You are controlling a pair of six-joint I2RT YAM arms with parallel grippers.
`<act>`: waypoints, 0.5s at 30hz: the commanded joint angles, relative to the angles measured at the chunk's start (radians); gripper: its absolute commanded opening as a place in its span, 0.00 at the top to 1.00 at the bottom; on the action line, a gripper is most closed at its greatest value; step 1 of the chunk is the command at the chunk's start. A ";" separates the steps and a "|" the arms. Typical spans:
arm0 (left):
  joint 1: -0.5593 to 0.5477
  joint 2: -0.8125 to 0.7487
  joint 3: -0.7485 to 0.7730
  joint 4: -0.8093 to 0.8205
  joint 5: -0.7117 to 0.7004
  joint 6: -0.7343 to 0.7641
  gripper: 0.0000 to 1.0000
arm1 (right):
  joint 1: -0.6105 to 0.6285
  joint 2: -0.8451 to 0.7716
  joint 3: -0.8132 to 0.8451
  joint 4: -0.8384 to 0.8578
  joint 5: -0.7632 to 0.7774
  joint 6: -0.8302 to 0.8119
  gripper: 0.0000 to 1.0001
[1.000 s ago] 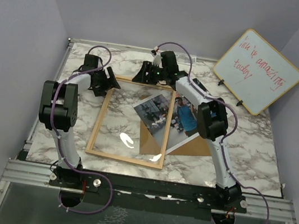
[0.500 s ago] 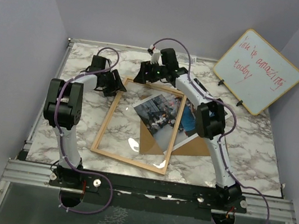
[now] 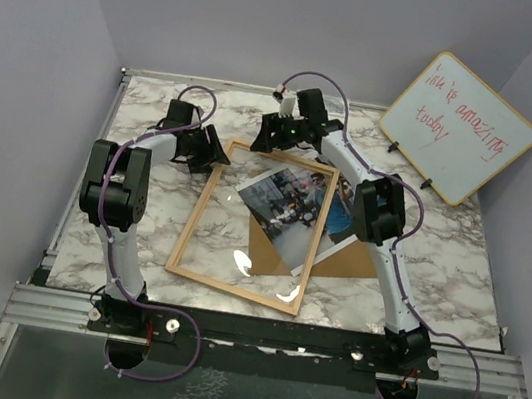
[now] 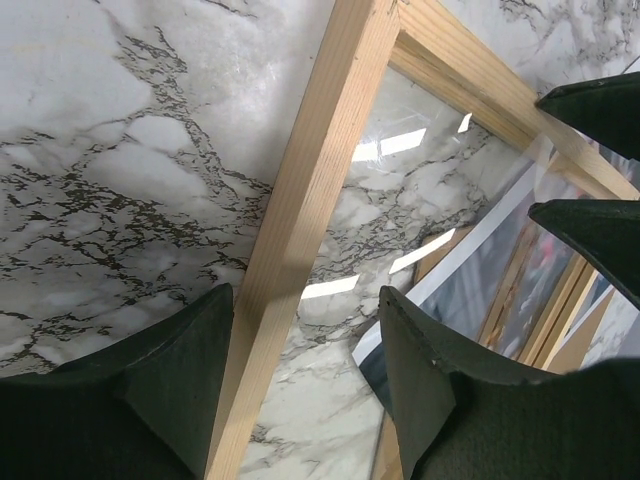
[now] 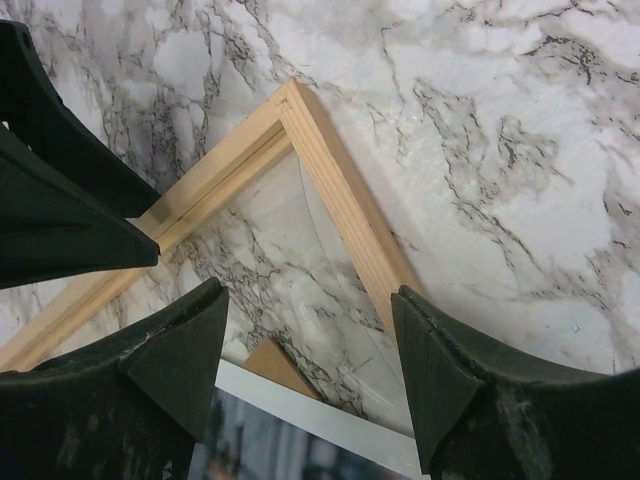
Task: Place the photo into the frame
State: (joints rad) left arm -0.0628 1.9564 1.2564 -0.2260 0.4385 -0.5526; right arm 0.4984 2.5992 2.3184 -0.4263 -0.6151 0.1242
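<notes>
The frame (image 3: 200, 204) of thin light wood lies tilted on the marble table, and its clear pane covers part of the photo (image 3: 291, 202). My left gripper (image 3: 214, 154) is at the frame's far left corner. It is open and straddles the wooden rail (image 4: 310, 200), which runs close to the left finger (image 4: 180, 380). My right gripper (image 3: 263, 141) hovers open over the same far corner (image 5: 345, 210), with nothing clamped. The photo's white border (image 5: 320, 415) shows under the pane, as it does in the left wrist view (image 4: 470, 250).
A brown backing board (image 3: 343, 257) lies under the photo and pokes out at the right. A wood-edged whiteboard (image 3: 459, 129) with red writing leans at the back right. The two grippers are close together; the right one's fingers (image 4: 600, 240) show in the left wrist view.
The frame has swung and slid to the right, so it covers more of the photo. Both grippers moved right with its far edge. The left jaws narrowed and the right jaws widened.
</notes>
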 commanded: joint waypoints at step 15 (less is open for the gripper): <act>0.001 0.016 0.045 -0.033 -0.027 0.033 0.37 | 0.002 0.045 0.030 -0.048 -0.270 -0.084 0.35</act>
State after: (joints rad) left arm -0.0628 1.9568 1.2716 -0.2359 0.4358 -0.5362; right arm 0.4953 2.6144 2.3226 -0.4404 -0.7788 0.0685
